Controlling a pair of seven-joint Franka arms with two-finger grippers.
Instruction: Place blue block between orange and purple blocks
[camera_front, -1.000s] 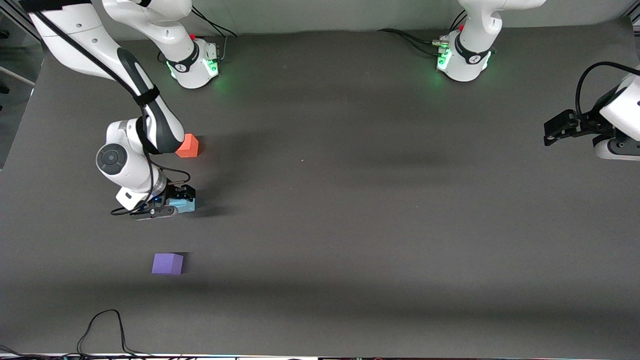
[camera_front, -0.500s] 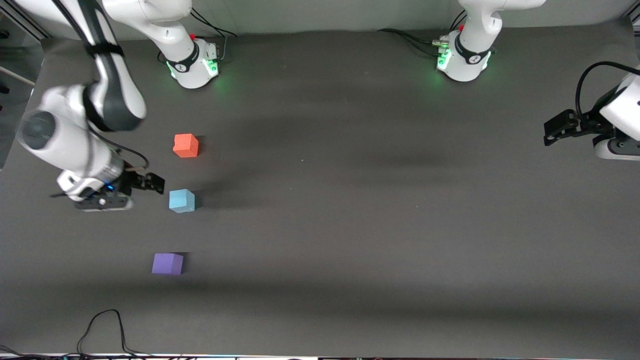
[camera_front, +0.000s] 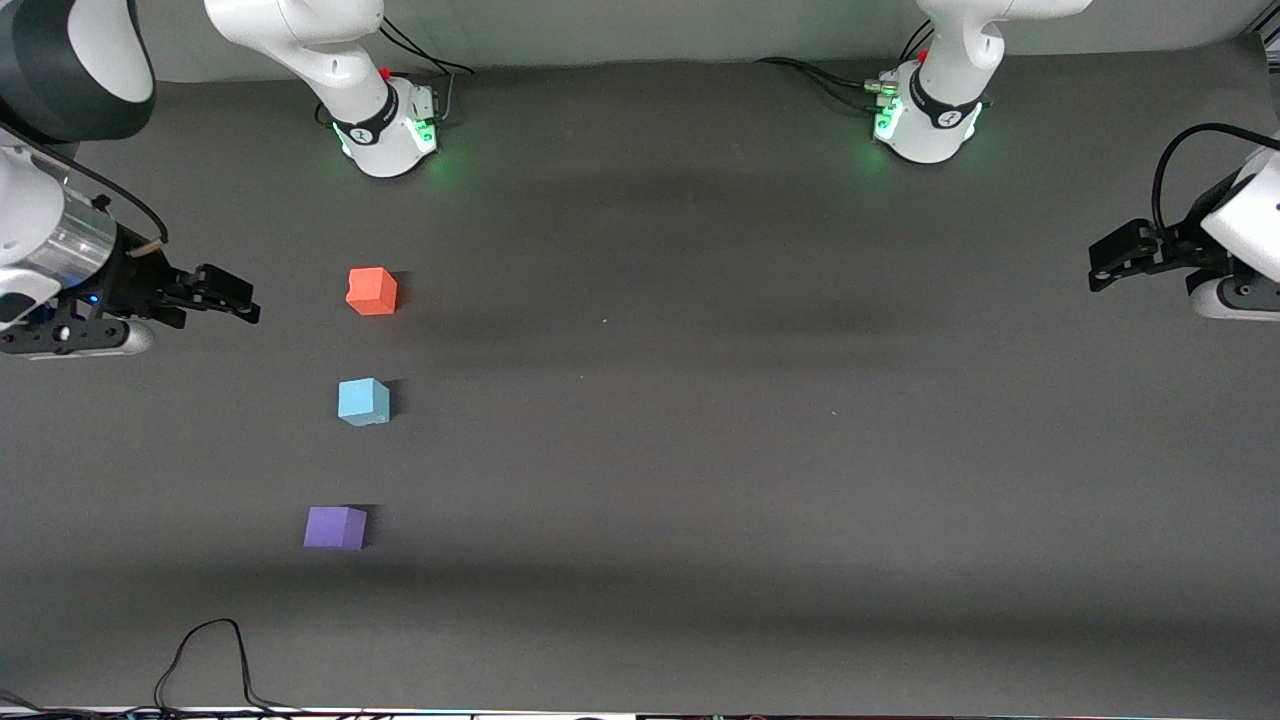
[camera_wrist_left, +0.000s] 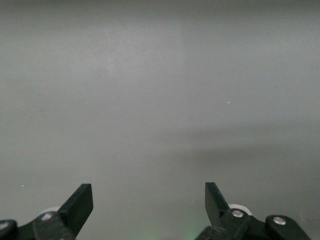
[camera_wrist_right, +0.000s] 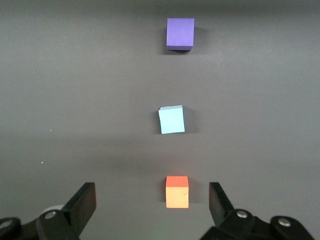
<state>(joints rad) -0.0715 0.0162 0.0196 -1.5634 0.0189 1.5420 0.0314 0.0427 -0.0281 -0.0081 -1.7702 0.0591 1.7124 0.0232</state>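
The light blue block (camera_front: 363, 402) rests on the dark table between the orange block (camera_front: 372, 291), farther from the front camera, and the purple block (camera_front: 335, 527), nearer to it. All three show in a line in the right wrist view: purple (camera_wrist_right: 180, 33), blue (camera_wrist_right: 171, 120), orange (camera_wrist_right: 177, 191). My right gripper (camera_front: 232, 297) is open and empty, up in the air at the right arm's end of the table, apart from the blocks; it also shows in its wrist view (camera_wrist_right: 152, 192). My left gripper (camera_front: 1100, 265) waits open and empty at the left arm's end (camera_wrist_left: 147, 192).
The two arm bases (camera_front: 385, 130) (camera_front: 925, 120) stand at the table's back edge. A black cable (camera_front: 200, 650) loops at the near edge toward the right arm's end. The table (camera_front: 700, 450) is dark grey.
My right gripper has let go of the blue block, opened, risen and pulled away toward the right arm's end. The blue block stays between orange and purple. The left arm has not moved.
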